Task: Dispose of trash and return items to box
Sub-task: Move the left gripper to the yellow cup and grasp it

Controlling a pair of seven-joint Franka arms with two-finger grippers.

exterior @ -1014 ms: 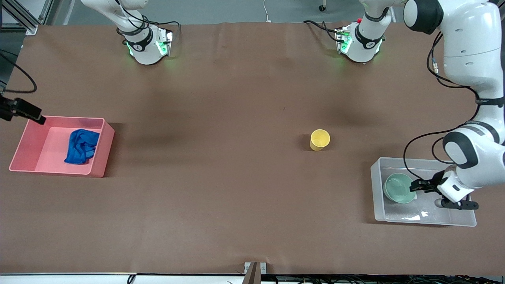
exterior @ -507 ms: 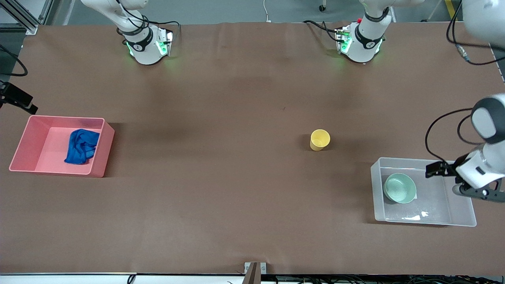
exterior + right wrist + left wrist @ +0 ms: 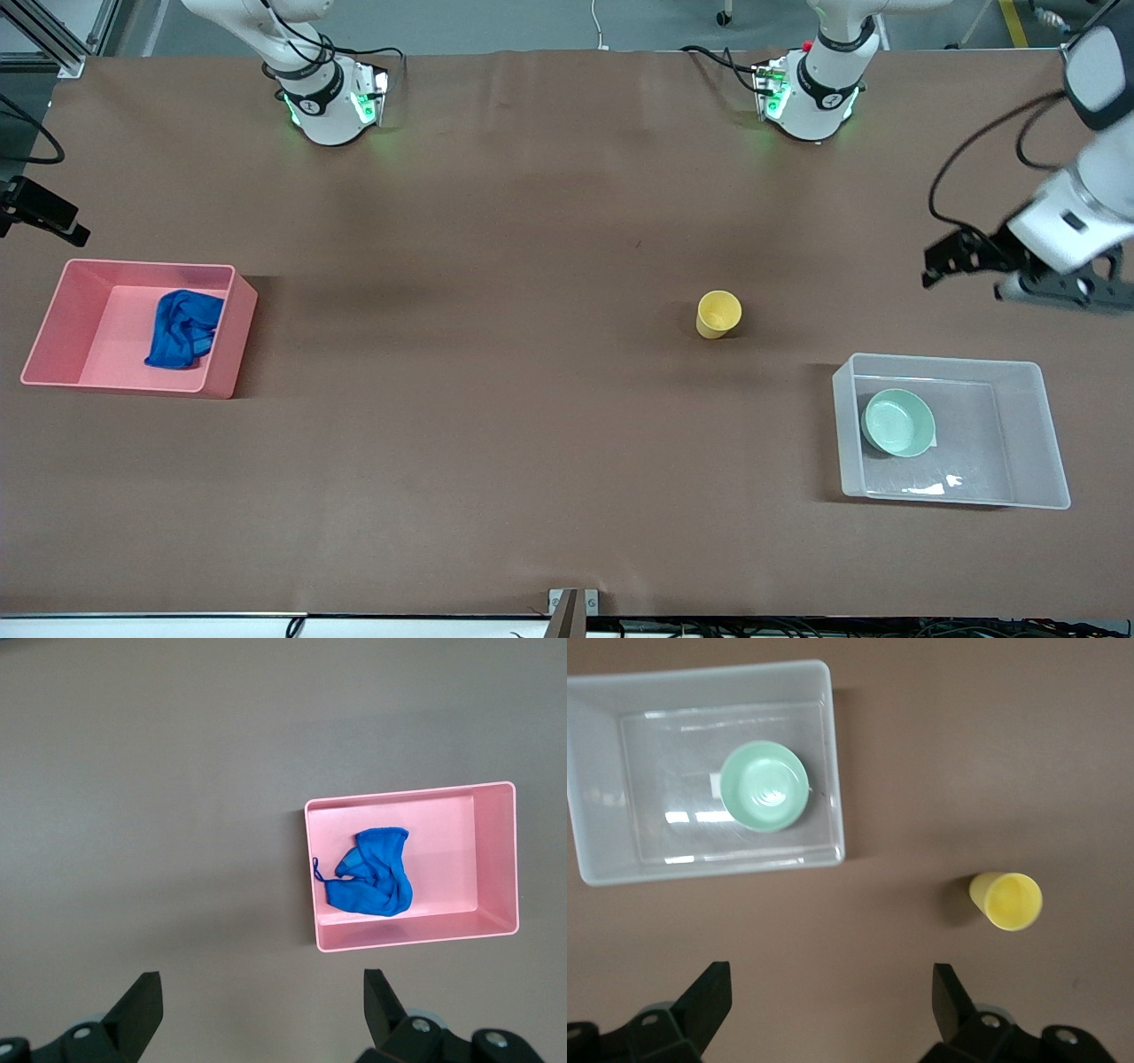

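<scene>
Both end effectors stand open and empty: my left end effector point(image 3: 961, 266) hangs at frame right, above the clear box point(image 3: 1028, 425) holding the bowl point(image 3: 898, 424); yellow cup point(image 3: 718, 313) mid-worktop; right end effector point(image 3: 261, 1010) over worktop beside the pink bin point(image 3: 62, 319) with the rag point(image 3: 183, 329).

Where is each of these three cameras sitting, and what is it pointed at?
Front view: high across the table, facing both arm bases; shows the pink bin, rag, cup, box, bowl, left gripper.
Left wrist view: looks down past its open fingers at box, bowl and cup.
Right wrist view: looks down past its open fingers at pink bin and rag.
Each wrist view shares its things with the front view.
</scene>
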